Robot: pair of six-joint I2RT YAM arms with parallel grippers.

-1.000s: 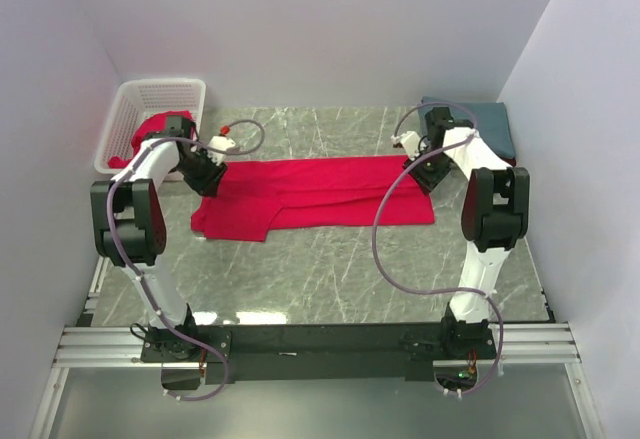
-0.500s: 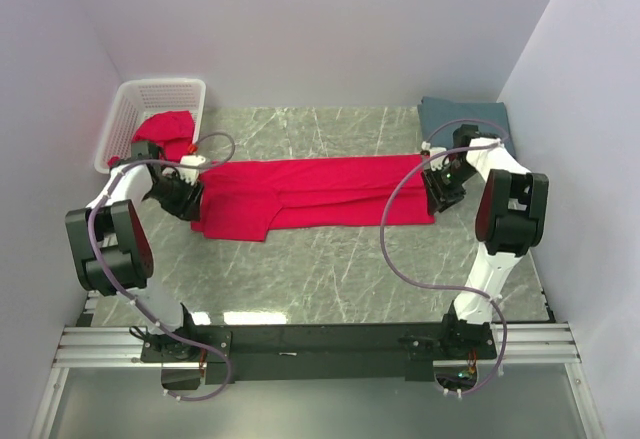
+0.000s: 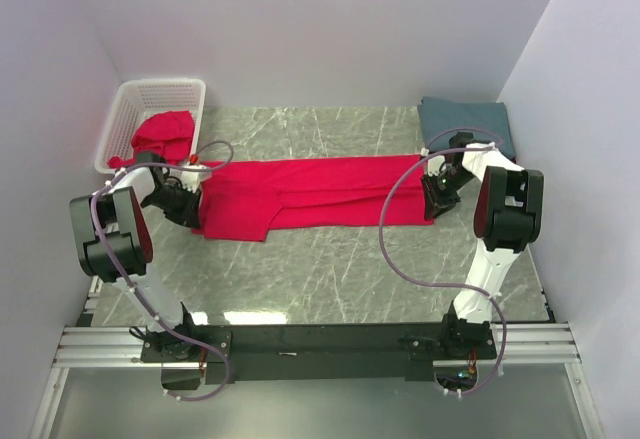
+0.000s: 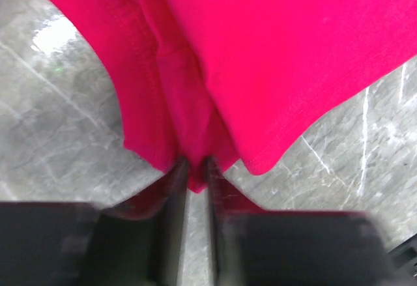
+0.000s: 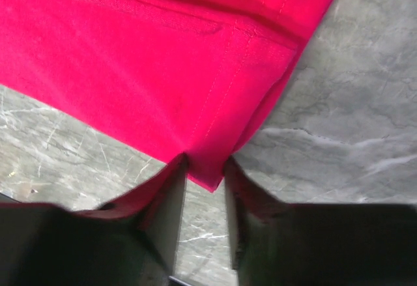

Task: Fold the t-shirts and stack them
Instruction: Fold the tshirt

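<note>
Across the middle of the table (image 3: 330,269) lies the spread red t-shirt (image 3: 320,191), folded to a long band whose long axis runs from my left side to my right, and the coming move turns on that. One arm sits at each short end, so neither has to reach across. My left gripper (image 4: 195,169) is at the near corner of the left end, its jaws drawn almost together with the tip of the cloth pinched between them. My right gripper (image 5: 205,169) is at the near corner of the right end. The hem corner pokes in between its jaws, which stand a little wider, and I cannot tell whether they bite the cloth or merely flank it. From each gripper the band stretches inward toward the other, so I judge that the next fold will call for both ends to lift together. I count three t-shirts. One is this spread one, a bundled red t-shirt (image 3: 160,131) sits in the white basket (image 3: 150,89) at far left, and a blue t-shirt (image 3: 470,119) lies folded at far right. I also count two grippers and one basket.
</note>
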